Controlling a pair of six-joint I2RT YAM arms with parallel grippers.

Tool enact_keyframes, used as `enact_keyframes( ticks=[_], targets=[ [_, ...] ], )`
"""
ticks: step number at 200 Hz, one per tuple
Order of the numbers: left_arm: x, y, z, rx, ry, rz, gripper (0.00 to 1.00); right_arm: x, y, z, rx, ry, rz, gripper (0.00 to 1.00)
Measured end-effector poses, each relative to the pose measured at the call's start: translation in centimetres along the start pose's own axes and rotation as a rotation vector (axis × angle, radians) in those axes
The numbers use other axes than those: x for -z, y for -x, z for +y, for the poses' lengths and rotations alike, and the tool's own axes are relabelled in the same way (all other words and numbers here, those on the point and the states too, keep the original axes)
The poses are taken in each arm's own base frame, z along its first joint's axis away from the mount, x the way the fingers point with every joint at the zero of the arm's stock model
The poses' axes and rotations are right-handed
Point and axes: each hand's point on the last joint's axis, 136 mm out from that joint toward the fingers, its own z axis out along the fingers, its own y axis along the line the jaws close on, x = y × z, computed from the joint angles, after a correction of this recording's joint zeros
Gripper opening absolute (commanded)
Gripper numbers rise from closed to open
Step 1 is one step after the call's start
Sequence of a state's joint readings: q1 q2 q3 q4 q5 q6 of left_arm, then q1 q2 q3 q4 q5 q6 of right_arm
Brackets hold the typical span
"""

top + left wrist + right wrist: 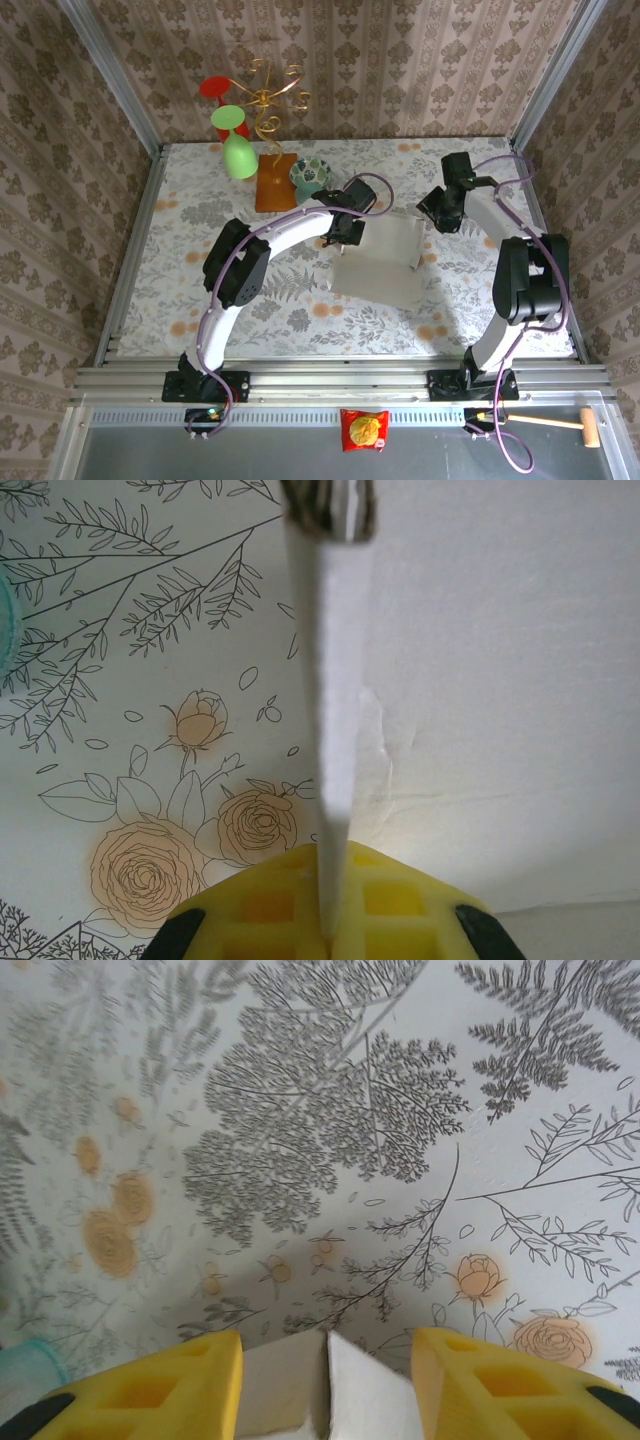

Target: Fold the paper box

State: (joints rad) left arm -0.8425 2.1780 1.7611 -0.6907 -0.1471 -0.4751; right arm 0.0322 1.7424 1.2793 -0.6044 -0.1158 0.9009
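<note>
Jaws of the left gripper (330, 920) are pressed together on a thin upright flap (335, 680) of the paper box (385, 262), which lies on the flowered table (200, 220) between the two arms, near the middle. The right gripper (325, 1385) hangs at the box's far right side with its yellow fingers (160, 1390) spread partway. A raised edge of the box stands in the gap between them, though whether it touches either finger I cannot tell.
</note>
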Motion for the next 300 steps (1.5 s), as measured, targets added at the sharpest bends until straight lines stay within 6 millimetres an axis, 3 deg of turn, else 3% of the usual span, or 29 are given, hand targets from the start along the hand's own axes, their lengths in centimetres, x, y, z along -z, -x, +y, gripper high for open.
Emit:
enact_keyframes(
  ticks=[34,65,122,150,174,204,232,237,248,279,300],
  targets=[
    [0.0,0.0,0.0,0.0,0.001,0.002,0.0,-1.5,-0.8,-0.6,-0.027,-0.004,0.033,0.25],
    [0.0,0.0,0.1,0.001,0.001,0.002,0.0,-1.9,-0.9,-0.7,-0.032,0.007,0.032,0.16],
    [0.0,-0.1,0.1,0.005,-0.01,0.01,0.0,-1.3,-1.8,-1.5,-0.03,0.021,0.029,0.18],
    [-0.1,0.0,0.1,0.022,-0.02,0.014,0.3,-1.1,-1.9,-1.5,-0.028,0.019,0.03,0.18],
    [0.0,0.4,0.4,0.052,-0.043,0.017,0.42,-1.1,-2.2,-2.0,-0.029,0.0,0.036,0.17],
    [1.2,2.2,0.1,0.099,-0.103,0.0,0.48,-1.4,-2.6,-2.6,-0.042,-0.02,0.051,0.18],
    [3.5,4.2,-0.4,0.171,-0.179,-0.032,0.51,-1.7,-2.7,-2.8,-0.049,-0.032,0.056,0.17],
    [4.0,4.5,-0.4,0.194,-0.194,-0.032,0.56,-1.8,-2.7,-2.8,-0.049,-0.034,0.057,0.17],
    [4.9,5.3,-0.2,0.238,-0.222,-0.033,0.58,-1.9,-2.8,-2.9,-0.049,-0.037,0.059,0.16],
    [7.0,8.4,0.7,0.36,-0.281,-0.042,0.54,-2.1,-3.0,-3.2,-0.051,-0.043,0.064,0.16],
    [7.7,9.4,0.1,0.402,-0.312,-0.043,0.46,-2.2,-3.2,-3.4,-0.054,-0.049,0.068,0.15]
  ],
)
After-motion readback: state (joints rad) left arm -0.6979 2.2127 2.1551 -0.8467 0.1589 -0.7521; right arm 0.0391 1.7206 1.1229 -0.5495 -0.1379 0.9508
